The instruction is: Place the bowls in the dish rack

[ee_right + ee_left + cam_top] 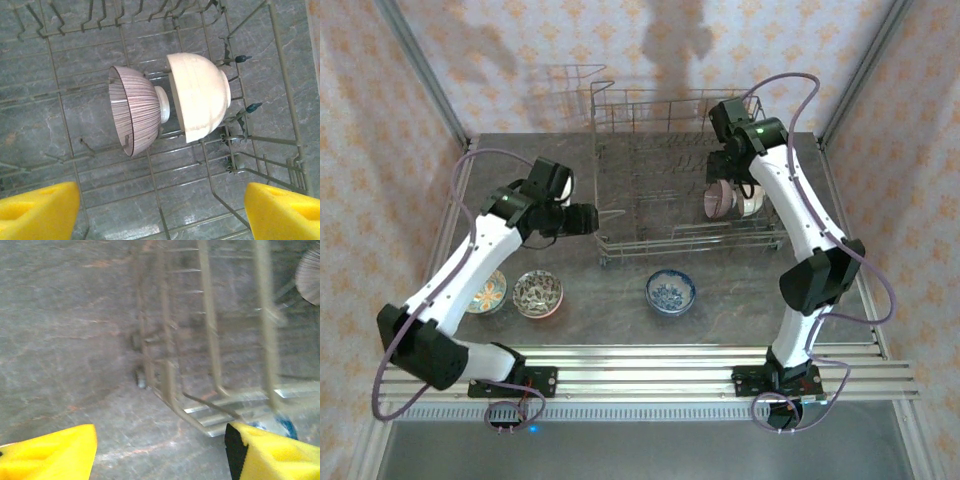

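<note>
The dish rack (pixel 650 170) is a grey wire basket standing at the back middle of the table. Two bowls stand on edge between its tines at the right end: a striped one (pixel 135 107) and a cream one (pixel 200 97). My right gripper (pixel 162 210) hangs open above them, holding nothing, and is also seen from above (pixel 728 172). Three patterned bowls lie on the table in front: one at far left (pixel 485 293), one beside it (pixel 538 293), and a blue one (pixel 670 291). My left gripper (pixel 588 220) is open and empty by the rack's near left corner (pixel 170 390).
An aluminium rail (pixel 660 365) runs along the near table edge. Frame posts and wallpapered walls close in the sides and back. Something white (pixel 563 180) peeks out behind the left wrist. Open stone tabletop (pixel 610 300) lies between the bowls.
</note>
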`<action>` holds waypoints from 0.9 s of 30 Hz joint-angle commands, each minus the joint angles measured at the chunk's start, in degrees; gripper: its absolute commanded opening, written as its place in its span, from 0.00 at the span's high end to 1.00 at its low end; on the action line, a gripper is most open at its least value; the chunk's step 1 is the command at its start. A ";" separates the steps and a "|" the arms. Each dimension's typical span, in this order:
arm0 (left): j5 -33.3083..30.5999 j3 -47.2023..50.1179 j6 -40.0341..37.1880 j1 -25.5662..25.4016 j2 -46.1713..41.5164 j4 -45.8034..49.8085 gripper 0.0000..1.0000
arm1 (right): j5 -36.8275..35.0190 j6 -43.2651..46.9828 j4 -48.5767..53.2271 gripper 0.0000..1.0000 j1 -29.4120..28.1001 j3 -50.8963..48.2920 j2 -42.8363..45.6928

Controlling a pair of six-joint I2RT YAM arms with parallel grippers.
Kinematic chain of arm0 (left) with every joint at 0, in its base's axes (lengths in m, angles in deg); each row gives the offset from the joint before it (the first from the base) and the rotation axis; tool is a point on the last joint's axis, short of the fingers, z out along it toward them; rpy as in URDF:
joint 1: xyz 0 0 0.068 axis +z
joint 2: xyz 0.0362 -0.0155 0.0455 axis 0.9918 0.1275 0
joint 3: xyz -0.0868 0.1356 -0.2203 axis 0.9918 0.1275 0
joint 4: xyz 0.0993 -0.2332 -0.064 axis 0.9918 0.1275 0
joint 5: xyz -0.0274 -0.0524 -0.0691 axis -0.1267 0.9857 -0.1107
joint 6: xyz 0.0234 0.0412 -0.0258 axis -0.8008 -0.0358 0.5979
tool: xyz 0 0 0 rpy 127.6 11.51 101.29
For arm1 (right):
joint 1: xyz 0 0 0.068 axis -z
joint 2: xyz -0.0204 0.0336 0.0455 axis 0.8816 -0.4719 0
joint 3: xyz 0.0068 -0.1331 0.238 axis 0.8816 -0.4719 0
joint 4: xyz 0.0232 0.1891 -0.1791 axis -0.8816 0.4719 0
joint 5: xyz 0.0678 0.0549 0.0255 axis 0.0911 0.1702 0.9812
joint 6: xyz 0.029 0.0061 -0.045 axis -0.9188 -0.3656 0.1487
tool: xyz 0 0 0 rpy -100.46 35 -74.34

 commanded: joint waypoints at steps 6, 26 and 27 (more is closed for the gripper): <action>-9.10 8.81 13.33 -13.98 -5.73 -1.42 0.36 | 4.60 5.81 -5.40 0.15 -0.16 -8.25 6.06; -10.50 7.48 10.40 -12.98 8.67 -16.27 0.41 | 0.57 4.43 -10.08 0.14 0.30 -22.25 16.85; -9.40 7.12 9.79 -11.78 8.99 -16.64 0.41 | 0.59 4.36 -10.62 0.13 0.40 -22.79 17.14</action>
